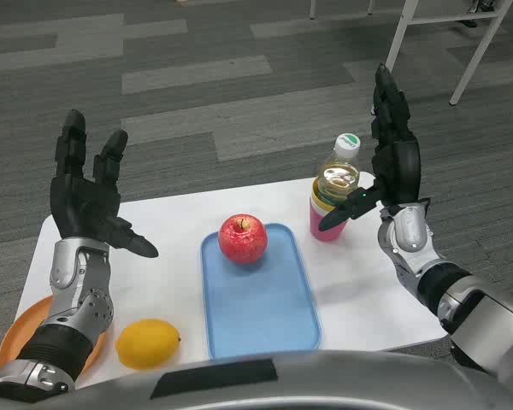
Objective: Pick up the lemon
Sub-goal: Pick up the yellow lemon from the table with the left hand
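Note:
A yellow lemon (148,342) lies on the white table (171,256) near its front edge, just right of an orange plate. My left hand (87,192) is raised above the table's left side, open, fingers pointing up, well above and behind the lemon. My right hand (392,162) is also raised, open, at the table's right side beside the bottle. Neither hand holds anything.
A blue tray (265,307) in the middle carries a red apple (243,238) at its far end. A pink cup (327,218) and a drink bottle (338,175) stand at the right. An orange plate (17,337) sits at the front left corner. White table legs (445,34) stand on the grey carpet behind.

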